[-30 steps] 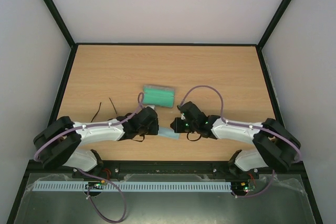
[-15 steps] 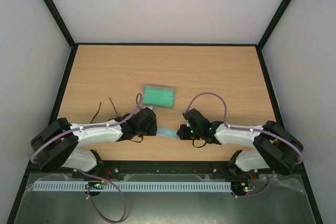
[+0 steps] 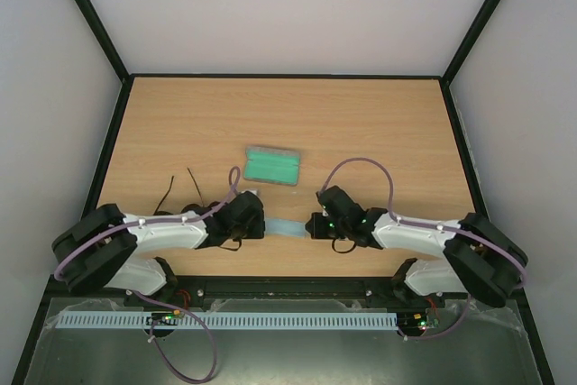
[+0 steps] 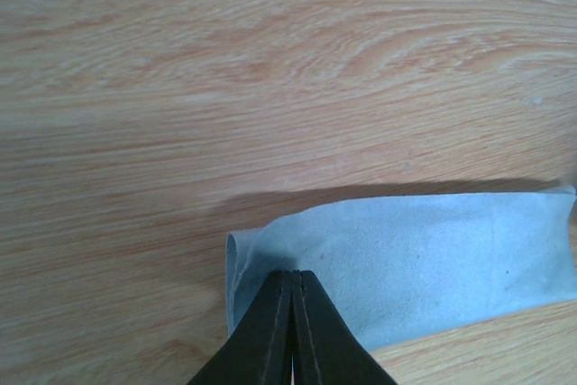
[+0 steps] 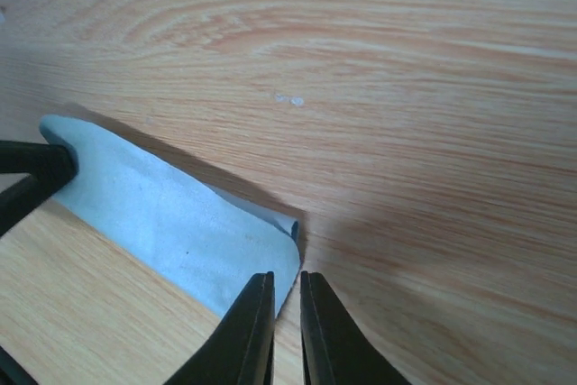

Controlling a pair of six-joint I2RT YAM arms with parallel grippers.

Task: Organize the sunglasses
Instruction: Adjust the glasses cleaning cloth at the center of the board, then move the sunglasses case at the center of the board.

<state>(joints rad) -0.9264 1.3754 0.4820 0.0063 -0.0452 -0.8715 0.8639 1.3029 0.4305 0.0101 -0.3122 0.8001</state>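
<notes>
Seen from above, both arms lie low along the near edge of the counter, elbows out and wrists turned inward to face each other. The left gripper pinches one end of the cloth stretched between it and the right gripper. The sunglasses lie toward the left edge, partly hidden by the left arm. The case sits mid-counter.

In the left wrist view, the fingers are pressed together on the cloth's folded end.

In the right wrist view, the fingers nearly meet, slightly apart at the cloth's corner.

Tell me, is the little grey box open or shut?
Open: the case shows its green lining facing up in the top view.
</notes>
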